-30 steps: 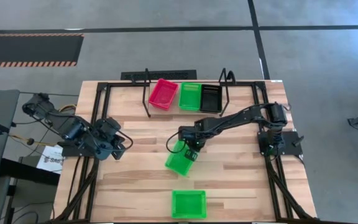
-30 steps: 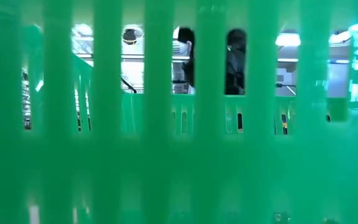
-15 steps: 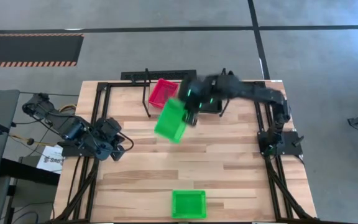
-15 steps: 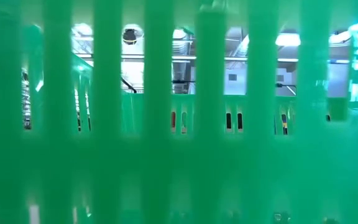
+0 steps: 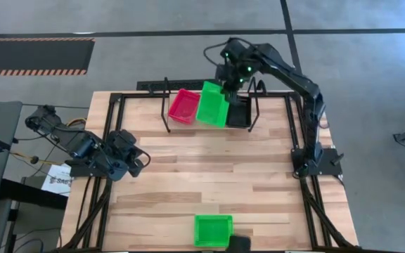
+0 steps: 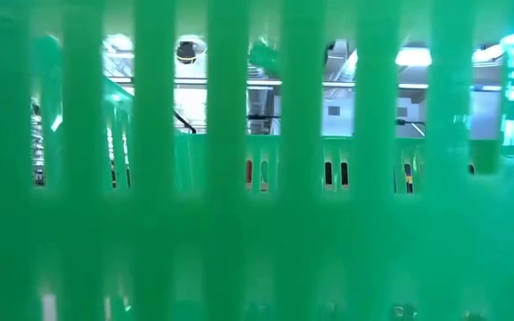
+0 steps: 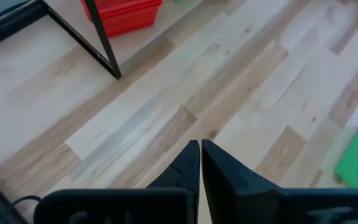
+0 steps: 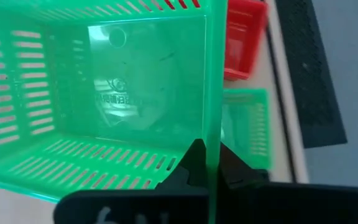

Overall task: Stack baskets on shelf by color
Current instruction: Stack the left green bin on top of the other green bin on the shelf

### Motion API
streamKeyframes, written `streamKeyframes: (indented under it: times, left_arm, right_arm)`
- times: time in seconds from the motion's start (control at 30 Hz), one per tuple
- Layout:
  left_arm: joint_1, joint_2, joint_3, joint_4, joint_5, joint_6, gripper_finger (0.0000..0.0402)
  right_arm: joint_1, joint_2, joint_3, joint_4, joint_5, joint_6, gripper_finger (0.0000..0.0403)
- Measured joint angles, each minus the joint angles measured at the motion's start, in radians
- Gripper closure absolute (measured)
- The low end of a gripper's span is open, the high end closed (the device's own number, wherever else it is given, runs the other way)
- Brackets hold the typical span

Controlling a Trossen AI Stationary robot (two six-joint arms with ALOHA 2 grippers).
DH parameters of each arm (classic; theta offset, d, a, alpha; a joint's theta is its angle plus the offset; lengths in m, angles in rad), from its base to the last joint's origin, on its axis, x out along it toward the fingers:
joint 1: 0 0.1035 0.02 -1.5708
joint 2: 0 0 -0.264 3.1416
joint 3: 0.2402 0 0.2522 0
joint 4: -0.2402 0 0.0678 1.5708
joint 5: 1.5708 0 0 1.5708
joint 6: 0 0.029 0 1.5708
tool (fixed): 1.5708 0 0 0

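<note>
right gripper [image 5: 228, 84] clamps green basket [image 5: 212, 104] above the shelf [image 5: 188, 124].

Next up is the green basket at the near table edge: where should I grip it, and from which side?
Pinch a thin side wall of the green basket from straight above. It sits flat, open side up, so the rim is exposed. The right gripper grips the carried basket likewise.

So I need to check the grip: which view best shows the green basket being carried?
The right wrist view: the right tool pinches the carried green basket's wall. The high view shows it above the shelf; the other views miss it.
</note>
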Motion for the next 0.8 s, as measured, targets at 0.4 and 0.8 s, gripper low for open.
streamKeyframes:
  times: [0.4,0.8]
  left_arm:
    - [0.000,0.000,0.000,0.010,-0.012,-0.046,0.0400]
    - [0.000,0.000,0.000,0.011,-0.025,-0.047,0.0400]
  right_arm:
    - [-0.139,0.207,0.000,0.000,-0.052,-0.230,0.0400]
    - [-0.138,0.342,0.001,-0.023,0.035,-0.308,0.0400]
